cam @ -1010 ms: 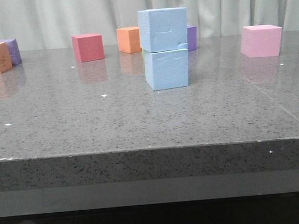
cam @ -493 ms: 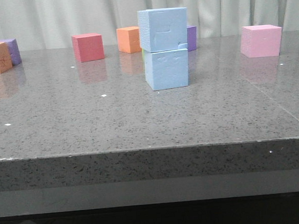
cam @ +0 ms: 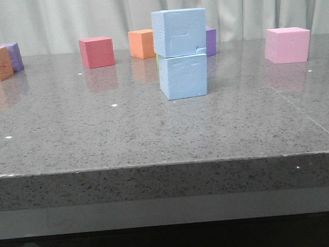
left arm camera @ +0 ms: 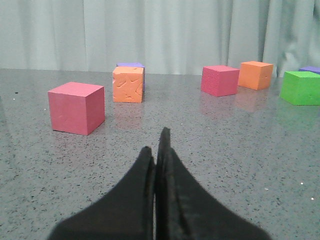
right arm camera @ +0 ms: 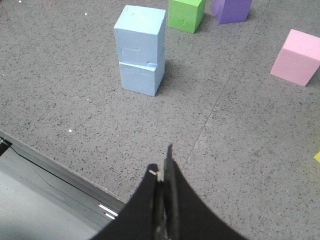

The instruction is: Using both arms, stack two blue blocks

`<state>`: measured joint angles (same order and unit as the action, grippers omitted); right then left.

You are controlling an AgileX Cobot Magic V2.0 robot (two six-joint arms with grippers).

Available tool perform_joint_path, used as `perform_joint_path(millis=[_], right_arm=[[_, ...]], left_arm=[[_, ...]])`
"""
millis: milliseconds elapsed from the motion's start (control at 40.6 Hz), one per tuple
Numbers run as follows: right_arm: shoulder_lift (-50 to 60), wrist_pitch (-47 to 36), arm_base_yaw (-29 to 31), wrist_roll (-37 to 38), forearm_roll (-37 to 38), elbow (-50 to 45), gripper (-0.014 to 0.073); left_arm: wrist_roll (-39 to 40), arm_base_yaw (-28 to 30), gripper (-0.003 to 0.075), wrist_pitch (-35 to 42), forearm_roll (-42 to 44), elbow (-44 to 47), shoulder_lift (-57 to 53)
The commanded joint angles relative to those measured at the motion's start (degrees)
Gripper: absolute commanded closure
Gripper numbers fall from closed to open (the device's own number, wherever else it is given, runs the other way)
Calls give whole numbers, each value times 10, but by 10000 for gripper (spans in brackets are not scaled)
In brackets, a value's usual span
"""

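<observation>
Since I'm watching remotely, I start w/ the table (cam: 154, 135): grey speckled slab, no arm over it in the front view. Mid-table sits the stack, upper blue block (cam: 179, 32) resting on the lower blue block (cam: 184, 76), faces roughly flush, top one a touch offset toward the left, nothing leaning. Right wrist view confirms the upper blue block (right arm camera: 140, 33) sits on the lower one (right arm camera: 141, 78), standing free, nothing touching it. So the stacking looks done to me; what's left, if anything, is parking the arms.

Other cubes well apart from the stack: pink cube (cam: 286, 44) far right, red cube (cam: 97, 52) and orange cube (cam: 142, 43) toward the back, green cube (right arm camera: 186, 14) just behind the stack.

Left gripper (left arm camera: 157, 152): fingers pressed together, nothing between them, low over bare table, pointing at cubes away from the stack. Right gripper (right arm camera: 163, 175): also closed up, empty, pulled back near the table edge, stack well ahead of it.
</observation>
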<state>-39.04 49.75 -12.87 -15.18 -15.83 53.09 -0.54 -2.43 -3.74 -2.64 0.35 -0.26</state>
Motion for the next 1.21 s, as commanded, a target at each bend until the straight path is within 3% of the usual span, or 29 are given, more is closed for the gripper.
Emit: perform_joint_path(millis=[0,838,986,1183], right_arm=[[2,-37,2,-4,-10,12,661],[2,-49,2,-4,-3,10,661],[36,-154,32,-4,14,-42,661],[120,-325,97,-4,14,-196,660]], left_arm=[[1,-4,741,47,-2,1,-11],[1,-4,741,47,-2,1,-11],[1,-4,741,47,-2,1,-11],[1,-4,741,47,-2,1,-11]])
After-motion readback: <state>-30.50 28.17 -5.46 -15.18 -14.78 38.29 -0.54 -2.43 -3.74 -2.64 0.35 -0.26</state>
